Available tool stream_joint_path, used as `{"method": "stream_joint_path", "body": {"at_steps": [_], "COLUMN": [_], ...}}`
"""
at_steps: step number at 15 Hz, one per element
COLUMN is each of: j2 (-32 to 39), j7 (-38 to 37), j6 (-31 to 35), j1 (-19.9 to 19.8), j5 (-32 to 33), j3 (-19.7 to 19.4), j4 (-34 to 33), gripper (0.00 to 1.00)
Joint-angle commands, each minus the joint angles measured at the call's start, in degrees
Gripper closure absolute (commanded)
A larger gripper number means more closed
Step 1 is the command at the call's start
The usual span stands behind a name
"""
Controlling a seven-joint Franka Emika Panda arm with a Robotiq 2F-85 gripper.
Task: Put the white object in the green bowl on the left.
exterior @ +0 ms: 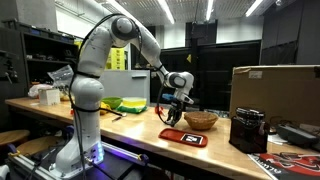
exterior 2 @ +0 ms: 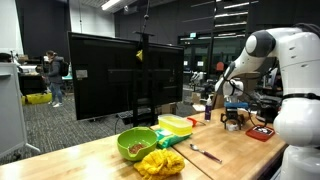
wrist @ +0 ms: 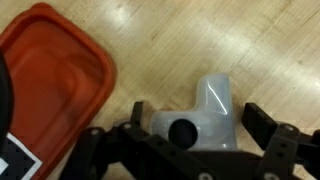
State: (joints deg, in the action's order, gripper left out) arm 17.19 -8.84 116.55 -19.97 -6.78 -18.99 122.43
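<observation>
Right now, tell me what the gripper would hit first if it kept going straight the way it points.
Most likely the white object between the gripper's spread fingers, then the wooden table beneath. The red tray lies off to one side.

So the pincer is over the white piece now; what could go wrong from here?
The white pipe-like piece is rounded and uneven; the open pincer straddles it, so it might twist or slip on closing.
The red tray lies close beside it; the pincer could catch its rim.
The green bowl stands far along the table, past the yellow container; a loose grip might drop the piece on the way.
</observation>
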Motion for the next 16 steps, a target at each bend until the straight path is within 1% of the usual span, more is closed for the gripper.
{"method": "stream_joint_path", "body": {"at_steps": [1,2,3,7,12,16], "j2": [1.8,2.2,2.5,2.5,0.5,-2.6], "j7": [1.3,1.6,1.9,2.4,1.2,-0.5], "j6": [-0.3,-0.4,-0.3,-1.0,-2.2,-5.4], "j1": [-0.3,-0.4,-0.4,-0.5,-0.3,0.6], "j5": [0.4,0.2,0.1,0.1,2.0,6.2], "j3": [0.2,0.3,0.3,0.5,-0.5,-1.5], "j4": [-2.8,-3.3,-3.7,-4.4,-3.2,-2.0], "gripper": [0.00,0.25,0.26,0.50,0.51,0.51]}}
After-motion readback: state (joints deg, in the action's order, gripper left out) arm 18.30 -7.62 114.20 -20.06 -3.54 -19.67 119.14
